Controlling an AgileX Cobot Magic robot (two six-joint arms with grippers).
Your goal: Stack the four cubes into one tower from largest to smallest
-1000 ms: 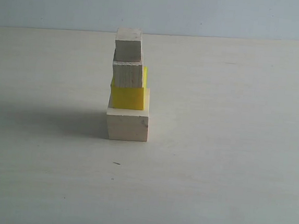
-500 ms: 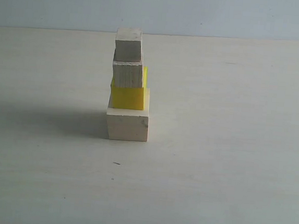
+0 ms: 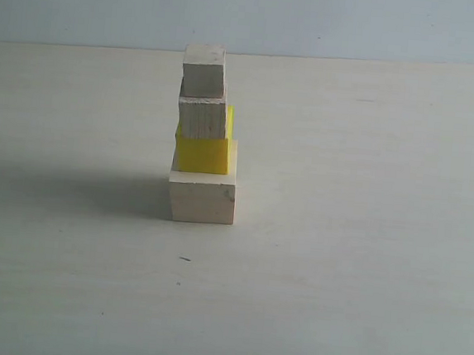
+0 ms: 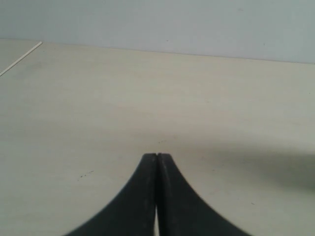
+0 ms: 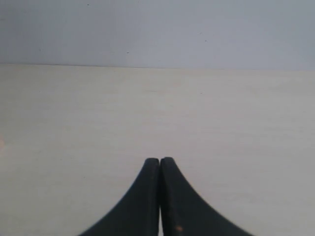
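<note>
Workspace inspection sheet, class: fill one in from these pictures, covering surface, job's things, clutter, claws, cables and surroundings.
Surface: pale, flat table.
Job's things: tower standing, bottom to top big pale wood cube, yellow cube, smaller pale wood cube, tiny pale wood cube; sides not flush.
Clutter: one small dark speck near the tower's front.
Claws: left claw shut, right claw shut, both empty.
Cables: nothing seen.
Surroundings: plain pale wall behind.

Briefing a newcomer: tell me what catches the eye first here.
A tower stands on the table, slightly left of centre in the exterior view: big cube at the base, then yellow cube, smaller cube, tiny cube on top. The left tool and right tool are shut, holding nothing.
</note>
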